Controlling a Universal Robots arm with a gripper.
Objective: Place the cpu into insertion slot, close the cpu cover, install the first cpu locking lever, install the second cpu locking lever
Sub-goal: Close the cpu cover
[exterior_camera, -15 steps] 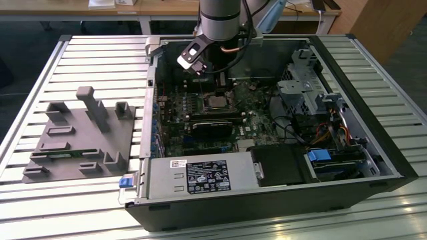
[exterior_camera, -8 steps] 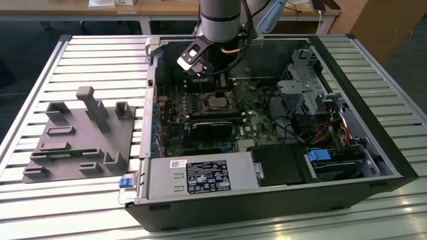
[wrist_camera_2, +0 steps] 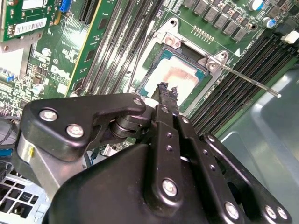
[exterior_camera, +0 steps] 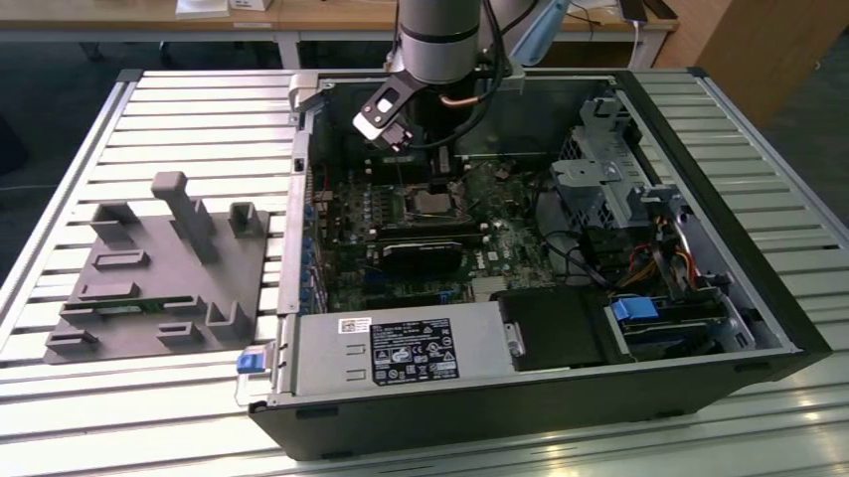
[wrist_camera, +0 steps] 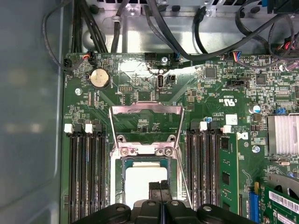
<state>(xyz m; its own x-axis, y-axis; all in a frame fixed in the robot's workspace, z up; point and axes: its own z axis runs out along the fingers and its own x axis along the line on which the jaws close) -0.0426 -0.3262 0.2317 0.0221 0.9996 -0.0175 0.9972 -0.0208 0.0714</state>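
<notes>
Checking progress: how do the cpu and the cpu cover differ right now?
The cpu is a solid pale square; the cpu cover is an open silvery frame. The cpu lies in the insertion slot; the cpu cover is swung back off it. Both are metallic.

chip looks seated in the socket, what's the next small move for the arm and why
Probably lift the gripper slightly and shift toward the open cover. The chip already lies flat in the socket, the jaws are together just over it, and the cover is tipped back off it.
</notes>
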